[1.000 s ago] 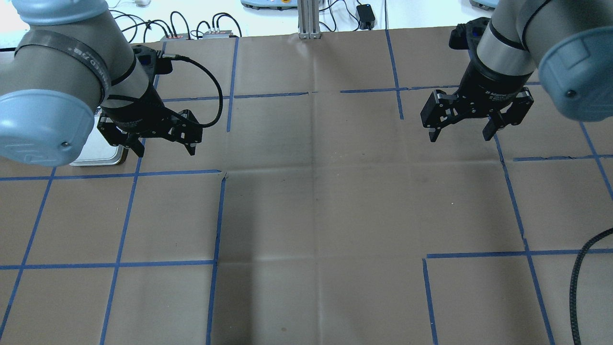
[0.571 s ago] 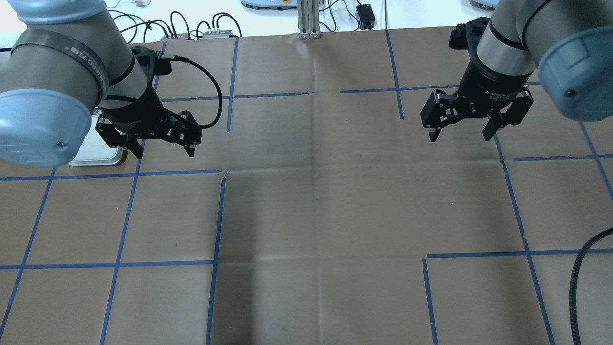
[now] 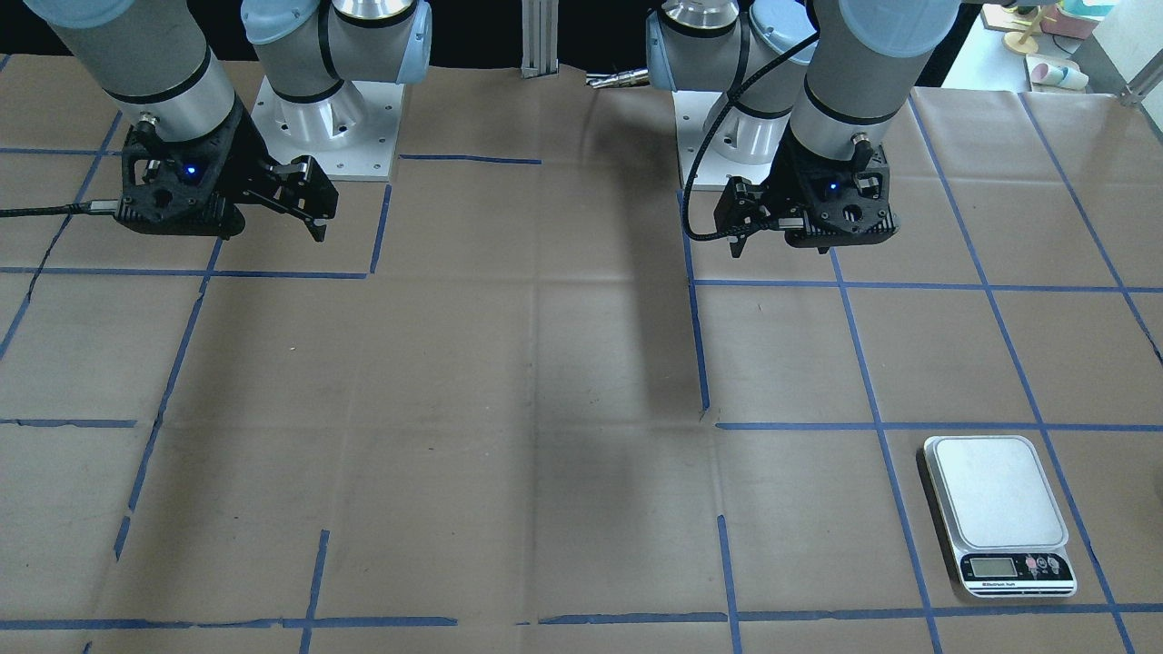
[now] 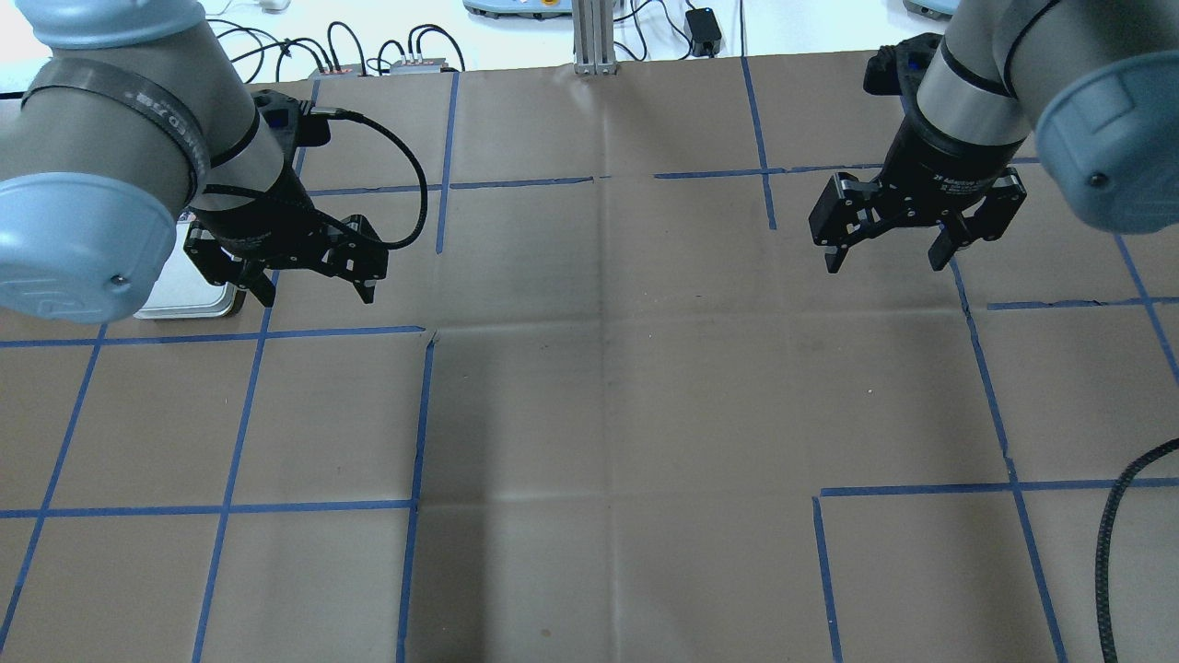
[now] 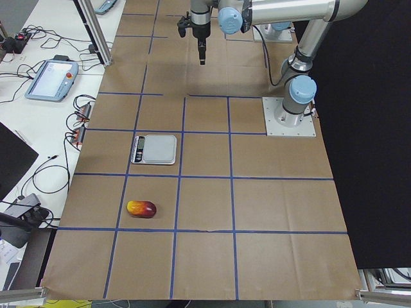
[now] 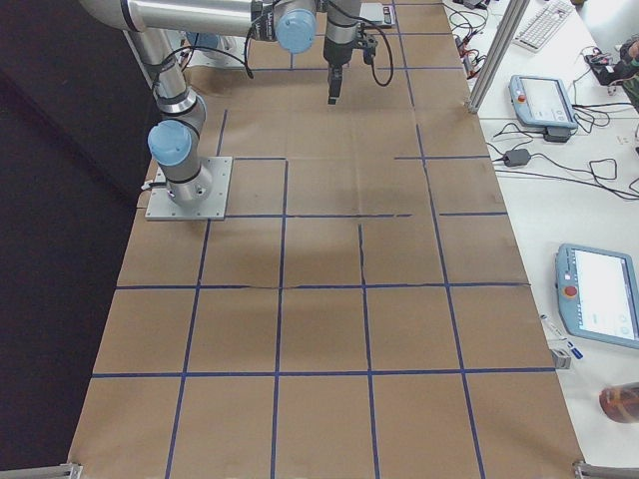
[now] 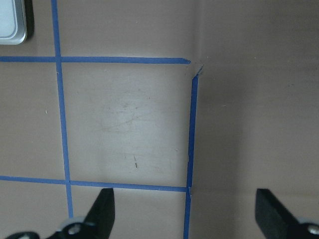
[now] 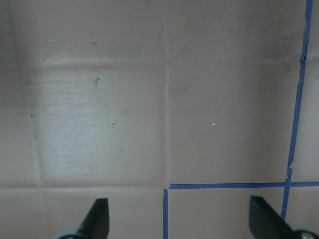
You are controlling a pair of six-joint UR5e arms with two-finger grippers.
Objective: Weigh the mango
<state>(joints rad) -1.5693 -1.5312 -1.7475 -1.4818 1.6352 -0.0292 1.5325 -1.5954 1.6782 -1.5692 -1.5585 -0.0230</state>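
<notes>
The mango (image 5: 141,208), dark red fading to yellow, lies on the brown table and shows only in the exterior left view, one grid square nearer that camera than the scale (image 5: 154,149). The scale (image 3: 997,513) is a silver plate with a small display and stands bare. My left gripper (image 4: 318,293) is open and empty high above the table, well away from the scale; it also shows in its wrist view (image 7: 187,219) and the front view (image 3: 781,243). My right gripper (image 4: 884,264) is open and empty at the far side (image 8: 180,221).
Blue tape lines (image 4: 419,414) divide the brown paper table cover into squares. A black cable (image 4: 1119,516) lies at the right edge. Cables and boxes (image 4: 368,64) sit beyond the table's back edge. Teach pendants (image 6: 599,304) lie on side benches.
The left arm has shifted very slightly. Both grippers stay open and nearly where they were.
</notes>
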